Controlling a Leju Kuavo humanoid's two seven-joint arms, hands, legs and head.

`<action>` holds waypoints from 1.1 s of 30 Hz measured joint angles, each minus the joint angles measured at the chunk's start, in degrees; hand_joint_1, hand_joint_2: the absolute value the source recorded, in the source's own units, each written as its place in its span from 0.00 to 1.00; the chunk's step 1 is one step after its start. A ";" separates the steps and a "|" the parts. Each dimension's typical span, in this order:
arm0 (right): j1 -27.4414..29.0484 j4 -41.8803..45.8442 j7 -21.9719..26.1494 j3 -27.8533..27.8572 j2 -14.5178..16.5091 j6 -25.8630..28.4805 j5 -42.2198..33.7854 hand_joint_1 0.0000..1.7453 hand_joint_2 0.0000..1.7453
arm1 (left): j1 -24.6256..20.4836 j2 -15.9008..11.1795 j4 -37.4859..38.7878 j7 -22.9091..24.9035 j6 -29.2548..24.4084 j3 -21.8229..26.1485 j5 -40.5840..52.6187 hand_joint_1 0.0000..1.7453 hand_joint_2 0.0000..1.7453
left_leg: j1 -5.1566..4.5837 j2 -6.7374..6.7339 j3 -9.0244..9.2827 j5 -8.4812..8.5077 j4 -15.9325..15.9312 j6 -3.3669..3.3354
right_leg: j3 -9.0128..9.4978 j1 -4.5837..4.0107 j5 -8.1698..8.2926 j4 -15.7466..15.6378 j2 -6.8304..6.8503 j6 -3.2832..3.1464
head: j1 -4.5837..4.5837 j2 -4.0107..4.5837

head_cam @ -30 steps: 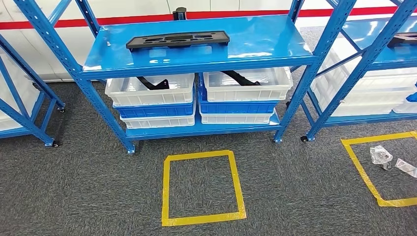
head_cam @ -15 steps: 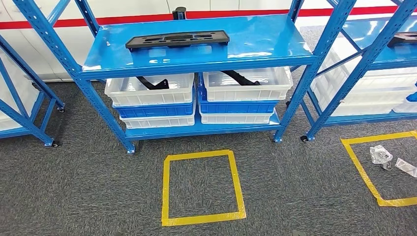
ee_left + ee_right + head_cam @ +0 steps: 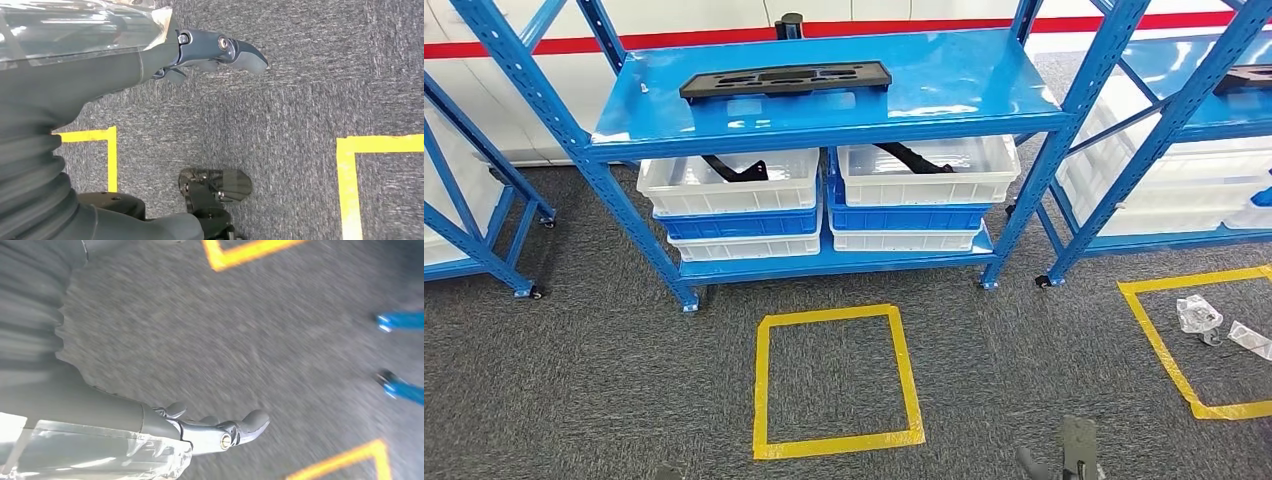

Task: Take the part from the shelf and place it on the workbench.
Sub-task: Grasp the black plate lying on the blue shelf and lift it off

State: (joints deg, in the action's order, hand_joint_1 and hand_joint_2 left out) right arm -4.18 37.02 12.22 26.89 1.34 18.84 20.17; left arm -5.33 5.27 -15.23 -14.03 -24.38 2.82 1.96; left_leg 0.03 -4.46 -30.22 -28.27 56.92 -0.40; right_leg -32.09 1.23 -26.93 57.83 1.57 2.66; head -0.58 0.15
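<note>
A long flat black part (image 3: 784, 80) with cut-outs lies on the top board of the blue shelf (image 3: 964, 90), straight ahead and far from both hands. My right hand (image 3: 1074, 455) pokes up at the bottom edge of the head view, low over the carpet. In the right wrist view, which is blurred, the right hand (image 3: 220, 432) has its thumb stretched out and holds nothing. My left hand (image 3: 220, 50) hangs over the grey carpet with its thumb out and its fingers apart, holding nothing.
White and blue bins (image 3: 729, 185) with black parts stand under the top board. A yellow tape square (image 3: 836, 380) marks the carpet before the shelf. Another square at the right holds clear plastic bags (image 3: 1199, 315). More blue racks stand on both sides, the right one (image 3: 1184, 100) bearing another black part (image 3: 1249, 78).
My right hand has come up into the bottom edge of the head view. The shelf, the part and the bins have not moved.
</note>
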 joint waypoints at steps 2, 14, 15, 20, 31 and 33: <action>0.11 1.91 0.13 -0.30 -0.53 0.09 -0.71 0.00 1.00 | -0.16 0.03 0.03 -0.07 0.49 0.00 -0.21 0.00 1.00 | 0.00 0.00 0.00 0.00 0.00 0.00 | 0.00 0.02 0.00 0.00 0.00 0.00 | 0.00 0.00; -1.06 25.32 -0.27 -8.98 -12.69 -0.60 -3.57 0.00 1.00 | -0.63 -0.08 0.39 -2.24 3.99 0.00 -2.99 0.00 1.00 | -0.15 0.01 -0.09 0.02 0.04 -0.07 | -0.03 0.16 0.03 0.00 0.01 0.04 | -0.01 0.00; -1.61 27.38 -0.57 -9.64 -13.91 -0.68 -3.53 0.00 1.00 | -0.65 -0.09 0.39 -2.41 4.15 0.00 -3.16 0.00 1.00 | -0.16 0.03 -0.07 0.03 0.05 -0.09 | -0.03 0.18 0.03 0.00 0.02 0.04 | -0.01 0.00; -2.36 32.97 -0.92 -11.64 -16.79 -0.44 -3.48 0.00 1.00 | -0.69 -0.11 0.43 -2.63 4.42 0.00 -3.38 0.00 0.50 | -0.15 0.07 -0.08 0.04 0.06 -0.11 | -0.04 0.20 0.02 0.00 0.05 0.04 | -0.02 0.00; -9.81 39.47 3.44 -16.38 -22.51 0.46 -3.79 0.00 1.00 | -0.76 -0.11 0.60 -3.67 4.69 -0.01 -5.93 0.00 0.00 | -0.24 0.00 -0.22 0.10 0.07 -0.21 | -0.08 0.22 0.06 0.02 0.01 0.07 | 0.01 0.00; -13.60 41.39 3.48 -17.86 -23.82 0.60 -4.22 0.00 1.00 | -0.76 -0.11 0.68 -4.13 4.95 0.00 -6.58 0.00 0.00 | -0.26 0.04 -0.17 0.16 0.08 -0.28 | -0.08 0.23 0.07 0.02 0.08 0.08 | 0.00 0.00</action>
State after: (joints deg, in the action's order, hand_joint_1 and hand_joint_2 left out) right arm -17.78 78.41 15.70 9.03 -22.48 19.44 15.95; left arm -6.08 5.16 -14.56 -18.16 -19.44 2.82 -4.62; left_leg -0.23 -4.42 -30.40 -28.11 57.00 -0.68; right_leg -32.17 1.46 -26.86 57.85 1.65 2.74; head -0.58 0.15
